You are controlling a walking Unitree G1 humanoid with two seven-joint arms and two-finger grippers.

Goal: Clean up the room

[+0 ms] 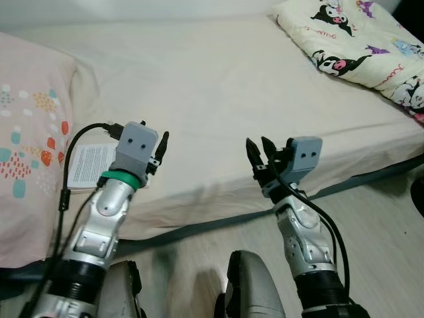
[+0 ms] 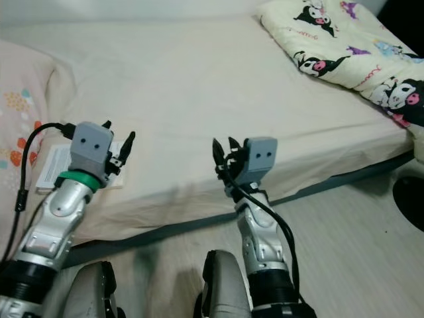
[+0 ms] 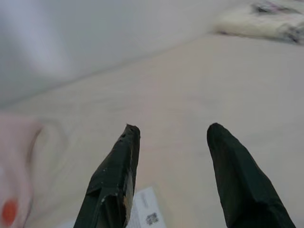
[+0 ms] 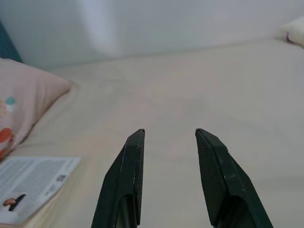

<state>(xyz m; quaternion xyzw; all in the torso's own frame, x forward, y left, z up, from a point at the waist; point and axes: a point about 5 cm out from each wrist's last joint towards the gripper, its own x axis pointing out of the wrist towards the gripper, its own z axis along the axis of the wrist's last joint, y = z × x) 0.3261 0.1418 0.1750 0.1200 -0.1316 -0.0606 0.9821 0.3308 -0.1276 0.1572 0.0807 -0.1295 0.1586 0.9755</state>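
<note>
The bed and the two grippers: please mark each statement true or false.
1. A printed booklet lies on the bed near the left gripper. True.
2. The right gripper holds the booklet. False: it is open and holds nothing.
3. A cartoon-print blanket lies at the bed's far right. True.
4. The left gripper is shut. False: the left wrist view shows its fingers apart.
5. The pink pillow lies on the robot's right. False: it is on the left.
</note>
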